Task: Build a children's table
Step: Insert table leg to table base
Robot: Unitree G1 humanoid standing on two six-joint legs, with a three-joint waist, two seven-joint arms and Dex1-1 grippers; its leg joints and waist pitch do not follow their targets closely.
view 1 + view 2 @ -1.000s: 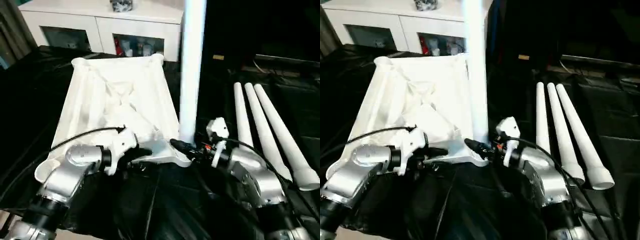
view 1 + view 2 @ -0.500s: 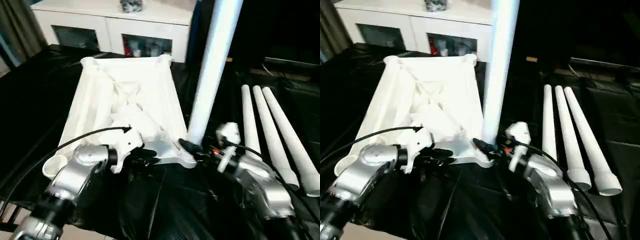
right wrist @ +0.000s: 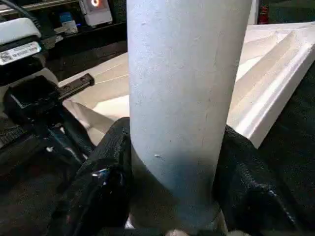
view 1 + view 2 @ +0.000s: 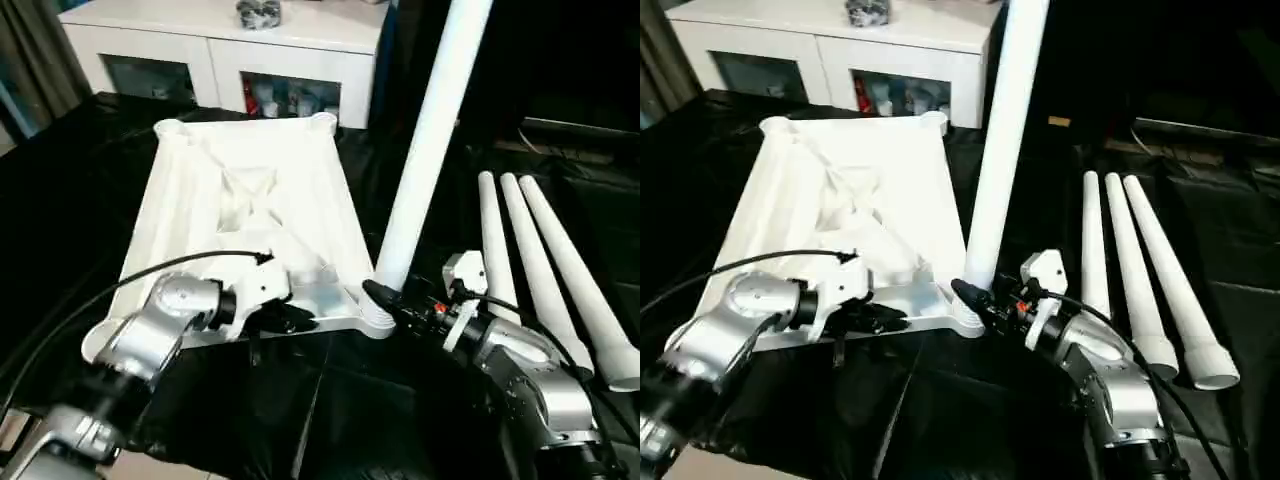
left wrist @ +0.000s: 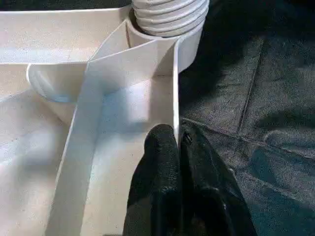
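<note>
**Leg seated in near-right corner socket, both grippers engaged**

The tabletop [image 4: 250, 210] lies upside down on a black sheet [image 4: 330, 420], ribbed underside up, long axis running away from the robot toward a white cabinet [image 4: 220, 50] w/ glass doors.

Leg in work: one white tube leg [image 4: 425, 150] stands in the round corner socket [image 4: 377, 318] at the near-right corner of the tabletop. It is not vertical; it tilts up and to the right, top end leaving the head views. In the left wrist view the leg's ribbed end [image 5: 170, 14] sits inside the socket collar.

Right gripper [image 3: 172, 162]: fingers spread either side of the leg's lower end, one black pad [image 3: 108, 167] on each side of the tube and touching it (a wide grip on the tube, just above the socket).

Left gripper [image 5: 177, 142]: fingers pressed nearly together, pinching the thin near edge wall of the tabletop, one finger inside the rim, one outside. Grip point is along the near edge, left of the socket, near it but not touching.

Spare legs: three further legs [image 4: 545, 270] lie side by side on the sheet, right of the tabletop and well apart from it, flared ends toward the robot.

Remaining corner sockets, e.g. near-left [image 4: 100, 340], stand open.
</note>
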